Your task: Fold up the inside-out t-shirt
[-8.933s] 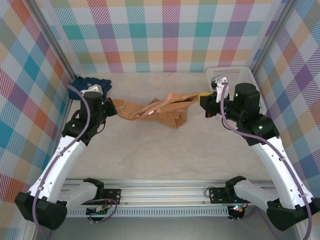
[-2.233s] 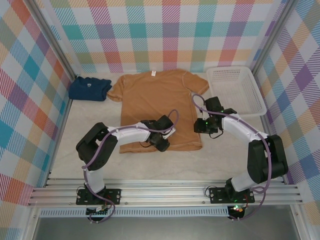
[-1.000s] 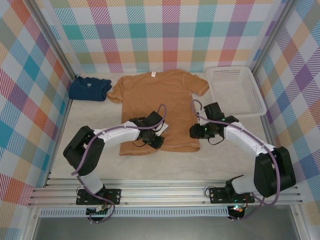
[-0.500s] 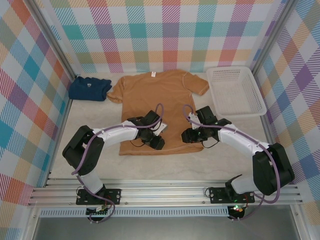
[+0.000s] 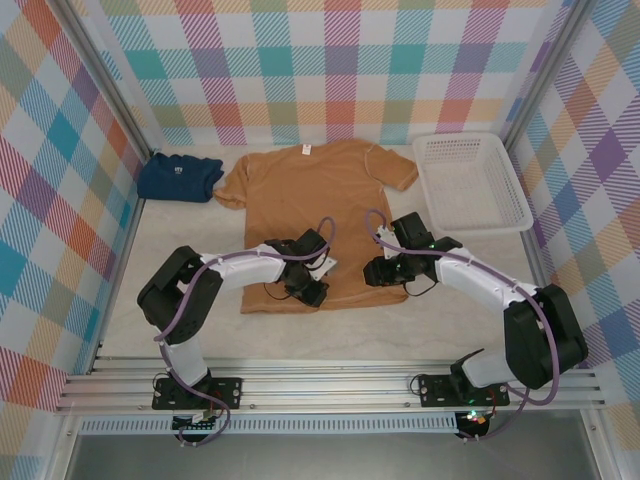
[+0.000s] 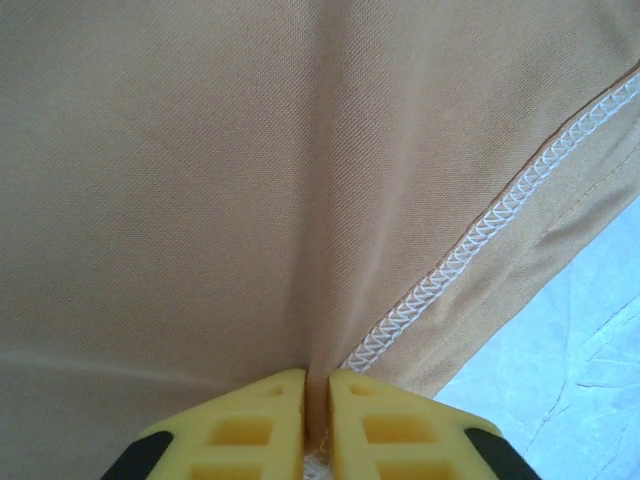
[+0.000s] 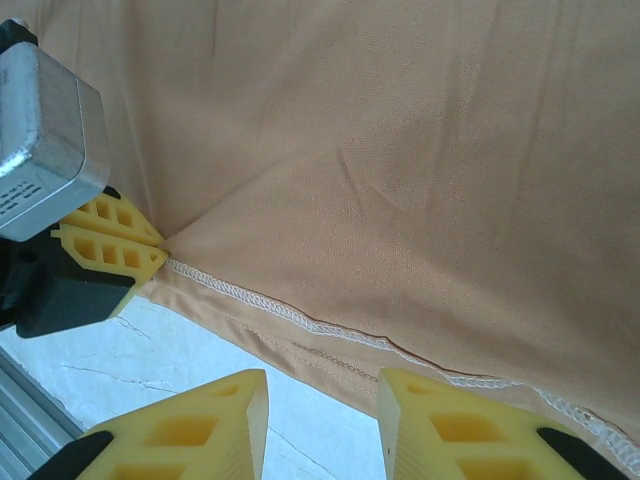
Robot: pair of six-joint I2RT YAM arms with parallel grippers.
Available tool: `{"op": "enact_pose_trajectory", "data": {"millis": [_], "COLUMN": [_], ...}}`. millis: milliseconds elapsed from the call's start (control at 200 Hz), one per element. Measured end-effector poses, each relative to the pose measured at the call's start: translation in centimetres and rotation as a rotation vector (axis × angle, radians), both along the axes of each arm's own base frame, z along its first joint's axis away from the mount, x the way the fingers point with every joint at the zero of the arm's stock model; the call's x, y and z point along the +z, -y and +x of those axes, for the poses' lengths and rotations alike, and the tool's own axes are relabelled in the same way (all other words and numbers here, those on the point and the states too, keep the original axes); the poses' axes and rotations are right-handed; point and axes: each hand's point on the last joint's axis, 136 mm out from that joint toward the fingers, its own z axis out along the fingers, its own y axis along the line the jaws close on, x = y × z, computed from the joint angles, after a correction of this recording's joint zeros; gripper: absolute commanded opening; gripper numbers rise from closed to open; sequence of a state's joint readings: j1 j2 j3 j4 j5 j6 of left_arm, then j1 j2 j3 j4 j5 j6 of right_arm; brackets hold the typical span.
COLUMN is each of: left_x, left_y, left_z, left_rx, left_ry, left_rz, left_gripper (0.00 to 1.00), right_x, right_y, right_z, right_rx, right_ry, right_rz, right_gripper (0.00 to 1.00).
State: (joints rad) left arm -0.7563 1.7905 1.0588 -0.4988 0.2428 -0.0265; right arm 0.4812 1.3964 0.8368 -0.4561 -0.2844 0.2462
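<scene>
Since a second ago the right gripper (image 5: 375, 272) has slid toward 9 o'clock along the bottom hem (image 7: 300, 322), ending closer to the left gripper (image 5: 308, 288), which stays near the hem's middle. The tan t-shirt (image 5: 310, 190) lies spread flat on the table (image 5: 450, 320), with its collar at 12 o'clock and its hem at 6 o'clock, so its long axis runs from 12 to 6. Both grippers sit at the 6 o'clock end, side by side.

In the left wrist view the left gripper (image 6: 317, 385) is clamped on a pinch of shirt fabric just inside the stitched hem. In the right wrist view the right gripper (image 7: 320, 400) has its jaws apart and holds nothing, with the hem lying just beyond its fingertips.

Any fold of the hem would likely travel toward 12 o'clock, away from both arms. The right gripper probably needs to close on the edge first.

A white basket (image 5: 470, 180) at 2 o'clock holds nothing. A folded navy shirt (image 5: 180, 177) rests at 10 o'clock, apart from the tan one
</scene>
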Motion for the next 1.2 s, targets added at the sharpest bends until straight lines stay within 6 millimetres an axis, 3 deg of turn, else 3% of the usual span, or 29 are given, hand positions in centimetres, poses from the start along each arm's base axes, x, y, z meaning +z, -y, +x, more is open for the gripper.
{"op": "enact_pose_trajectory", "data": {"millis": [270,525,810,1000,1200], "left_x": [0.5,3.2,3.6,3.7,4.0], "left_y": [0.2,0.5,0.5,0.2,0.3], "left_z": [0.0,0.1,0.4,0.7,0.7], "left_rx": [0.003,0.043,0.114,0.189,0.222], "left_ry": [0.002,-0.011,-0.093,-0.18,-0.247], "left_rz": [-0.019,-0.139,-0.222,-0.321,-0.384], "left_gripper": [0.09,0.09,0.07,0.03,0.01], "right_x": [-0.1,0.0,-0.1,-1.7,-3.2], "right_y": [0.1,-0.2,-3.9,-6.6,-7.4], "right_z": [0.0,-0.9,-3.1,-4.9,-4.7], "right_rx": [-0.003,0.019,0.15,0.268,0.326], "right_ry": [-0.002,-0.005,0.013,0.076,0.19], "right_rz": [-0.008,0.02,0.105,0.121,0.108], "right_gripper": [0.34,0.34,0.37,0.43,0.47]}}
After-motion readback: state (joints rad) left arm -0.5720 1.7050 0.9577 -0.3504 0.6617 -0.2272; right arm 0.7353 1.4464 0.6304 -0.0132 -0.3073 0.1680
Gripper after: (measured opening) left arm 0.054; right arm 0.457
